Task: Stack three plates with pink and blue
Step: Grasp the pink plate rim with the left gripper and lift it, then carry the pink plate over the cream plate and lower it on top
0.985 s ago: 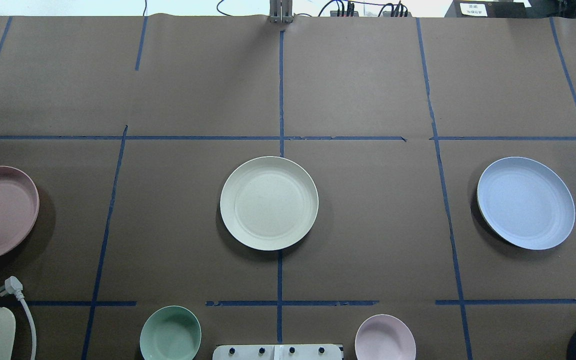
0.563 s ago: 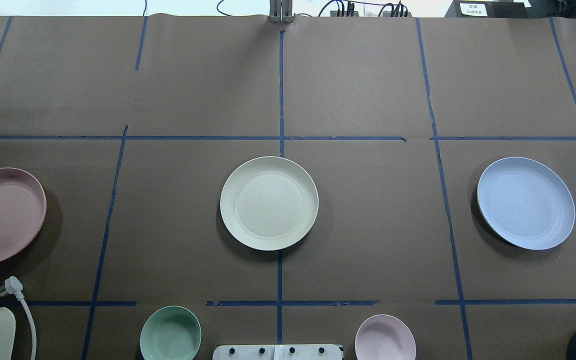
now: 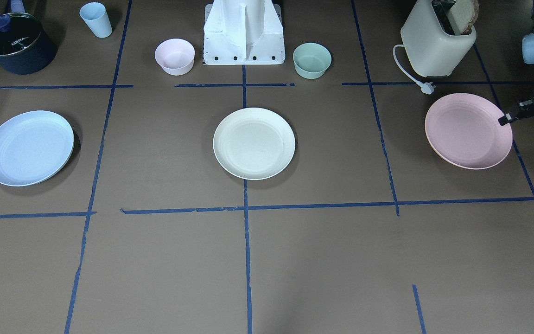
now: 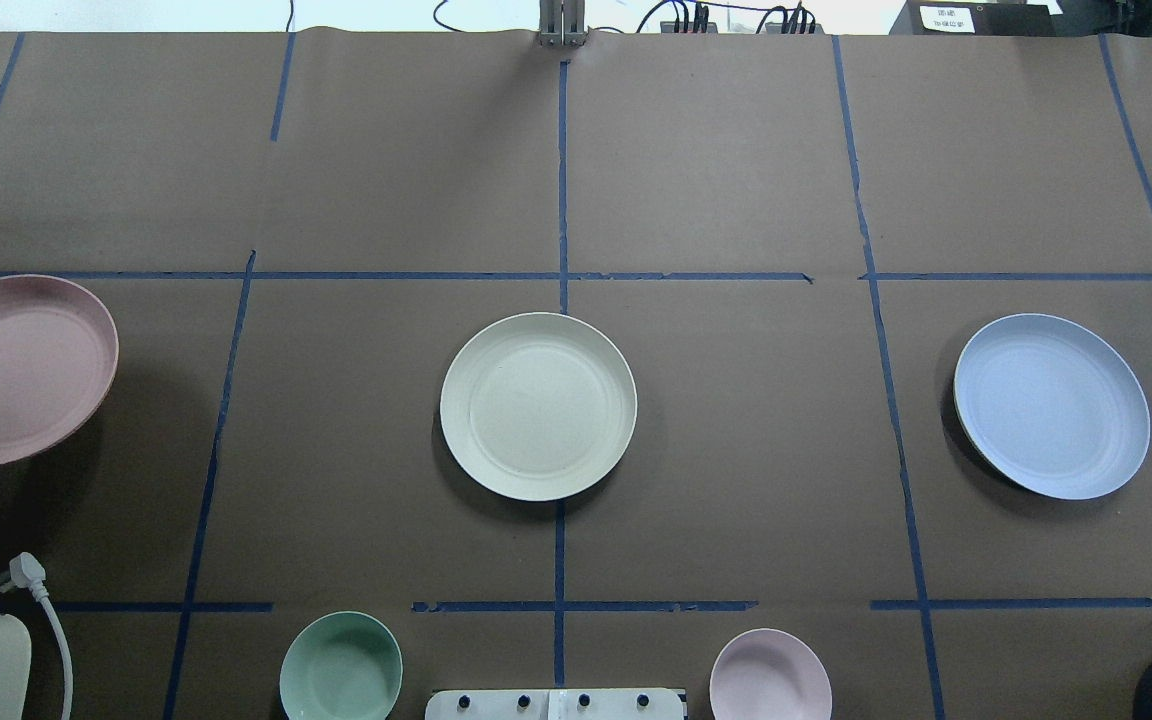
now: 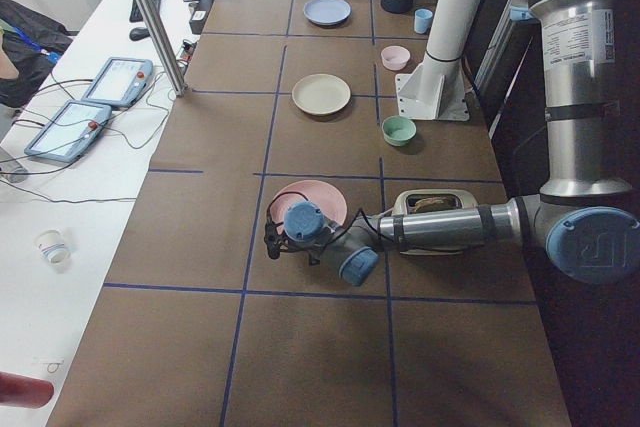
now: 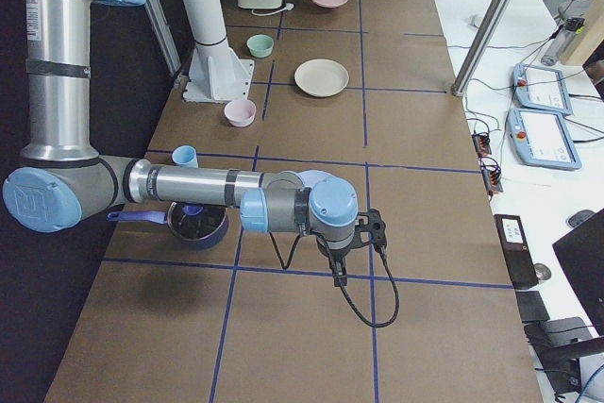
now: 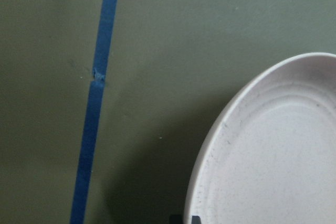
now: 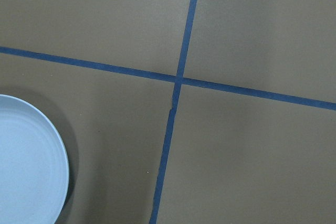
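The pink plate [image 3: 466, 132] hangs tilted a little above the table at the robot's left end, with a shadow under it. My left gripper [image 3: 503, 121] is shut on its outer rim. The plate shows at the lower right of the left wrist view [image 7: 273, 150] and shows at the left edge of the overhead view [image 4: 16, 370]. The cream-white plate [image 4: 538, 406] lies flat at the table's middle. The light blue plate [image 4: 1051, 406] lies at the right end and also shows in the right wrist view [image 8: 26, 166]. My right gripper [image 6: 338, 274] hovers beyond the blue plate, and I cannot tell whether it is open or shut.
A toaster [image 3: 436, 41] with a loose plug [image 3: 427, 87] stands behind the pink plate. A green bowl [image 3: 312, 59] and a pink bowl [image 3: 174, 55] flank the robot base [image 3: 244, 32]. A blue cup [image 3: 96, 19] and a dark pot [image 3: 15, 44] stand near the blue plate.
The pink plate has moved in from the left edge toward the table's middle and away from the robot, held in my left gripper. The cream and blue plates have not moved.
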`<state>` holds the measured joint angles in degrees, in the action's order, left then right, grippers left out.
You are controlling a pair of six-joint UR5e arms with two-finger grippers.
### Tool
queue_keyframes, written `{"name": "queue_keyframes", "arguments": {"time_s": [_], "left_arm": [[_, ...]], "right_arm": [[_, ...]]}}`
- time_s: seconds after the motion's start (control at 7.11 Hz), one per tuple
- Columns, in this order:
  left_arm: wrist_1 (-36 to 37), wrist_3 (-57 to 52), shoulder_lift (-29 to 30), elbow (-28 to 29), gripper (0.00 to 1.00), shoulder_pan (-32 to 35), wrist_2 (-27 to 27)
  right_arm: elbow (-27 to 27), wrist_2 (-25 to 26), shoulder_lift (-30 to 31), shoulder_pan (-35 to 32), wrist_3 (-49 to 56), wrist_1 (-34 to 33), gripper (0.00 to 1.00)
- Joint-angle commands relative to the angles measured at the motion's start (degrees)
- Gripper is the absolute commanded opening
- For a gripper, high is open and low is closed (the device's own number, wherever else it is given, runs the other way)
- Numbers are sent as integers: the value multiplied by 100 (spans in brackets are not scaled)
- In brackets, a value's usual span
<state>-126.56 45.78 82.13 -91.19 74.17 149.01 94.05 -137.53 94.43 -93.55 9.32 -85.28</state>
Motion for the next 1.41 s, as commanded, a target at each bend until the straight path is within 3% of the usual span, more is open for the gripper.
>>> {"name": "queue_keyframes", "arguments": {"time_s": [0.0, 0.14, 0.28, 0.56, 0.99, 1.27], "left_arm": [[2169, 193, 572, -1536, 0, 168, -38], [2318, 1186, 924, -1943, 0, -24, -413], [2320, 2292, 1276, -2190, 0, -757, -747], [2267, 4028, 2102, -2325, 0, -2339, -2028], [1304, 5691, 2648, -2098, 0, -3792, -3112], [934, 5880, 2975, -1580, 0, -4146, -3489]], "right_arm": [[8, -28, -47, 4, -17, 11, 100], [-10, -11, -30, 4, -9, 11, 100], [-36, -11, 40, 4, 9, 11, 100], [-45, -20, 41, 12, -165, 11, 100], [-27, -203, 23, 12, -229, 11, 100], [-36, -204, 23, 12, -220, 11, 100]]}}
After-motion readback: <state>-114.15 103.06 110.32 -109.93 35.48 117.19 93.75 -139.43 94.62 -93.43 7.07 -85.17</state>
